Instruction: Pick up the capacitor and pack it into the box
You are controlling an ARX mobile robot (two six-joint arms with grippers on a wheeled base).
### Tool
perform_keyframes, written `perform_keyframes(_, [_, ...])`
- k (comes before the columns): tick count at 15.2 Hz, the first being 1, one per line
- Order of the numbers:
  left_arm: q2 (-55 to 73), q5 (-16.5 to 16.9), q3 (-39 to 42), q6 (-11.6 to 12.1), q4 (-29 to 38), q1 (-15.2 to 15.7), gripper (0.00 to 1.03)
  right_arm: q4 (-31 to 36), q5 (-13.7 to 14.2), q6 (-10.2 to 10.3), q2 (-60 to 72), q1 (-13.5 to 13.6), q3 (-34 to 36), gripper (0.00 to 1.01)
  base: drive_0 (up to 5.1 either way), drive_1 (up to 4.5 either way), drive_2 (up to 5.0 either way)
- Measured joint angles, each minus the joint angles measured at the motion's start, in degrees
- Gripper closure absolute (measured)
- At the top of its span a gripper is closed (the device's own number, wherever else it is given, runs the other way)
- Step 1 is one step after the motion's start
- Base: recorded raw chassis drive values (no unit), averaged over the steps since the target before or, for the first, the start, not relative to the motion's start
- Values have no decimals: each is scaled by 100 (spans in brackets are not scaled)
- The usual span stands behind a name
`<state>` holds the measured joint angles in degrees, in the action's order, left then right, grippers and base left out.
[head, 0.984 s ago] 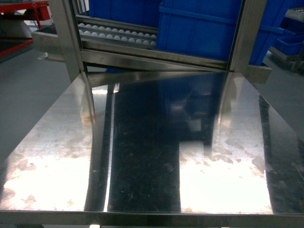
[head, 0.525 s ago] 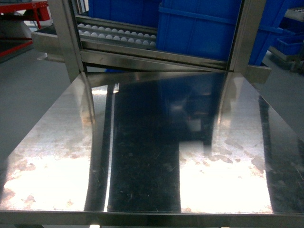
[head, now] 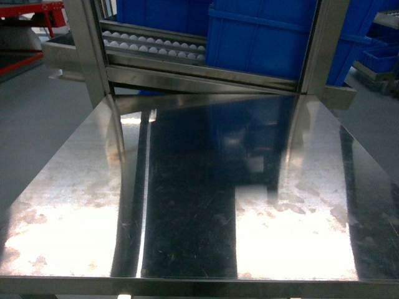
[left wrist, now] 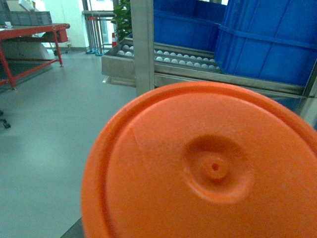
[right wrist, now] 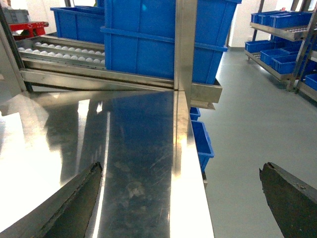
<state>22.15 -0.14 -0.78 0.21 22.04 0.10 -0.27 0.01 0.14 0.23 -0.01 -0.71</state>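
The capacitor (left wrist: 208, 168) fills most of the left wrist view. Its round orange end face with a small centre dimple sits right at the camera, hanging above the grey floor. It hides the left gripper's fingers, which hold it. My right gripper (right wrist: 181, 196) is open over the right edge of the steel table (right wrist: 138, 148). Its dark fingertips (right wrist: 79, 203) stand wide apart with nothing between them. The box is out of view. Neither gripper shows in the head view, where only the bare steel table (head: 199, 187) lies.
Large blue bins (head: 268, 37) stand on a roller conveyor (head: 153, 43) behind the table's far edge, between steel posts (head: 87, 56). A small blue bin (right wrist: 202, 141) sits below the table's right side. Shelves with blue bins (right wrist: 282, 44) stand far right, and a red table (left wrist: 29, 34) far left.
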Motion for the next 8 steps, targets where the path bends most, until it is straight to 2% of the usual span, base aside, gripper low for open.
perform_keyframes(8, [-1038,2,0,0,-1038,0,59,-2,0,0,0,0,0,3,0,0,0])
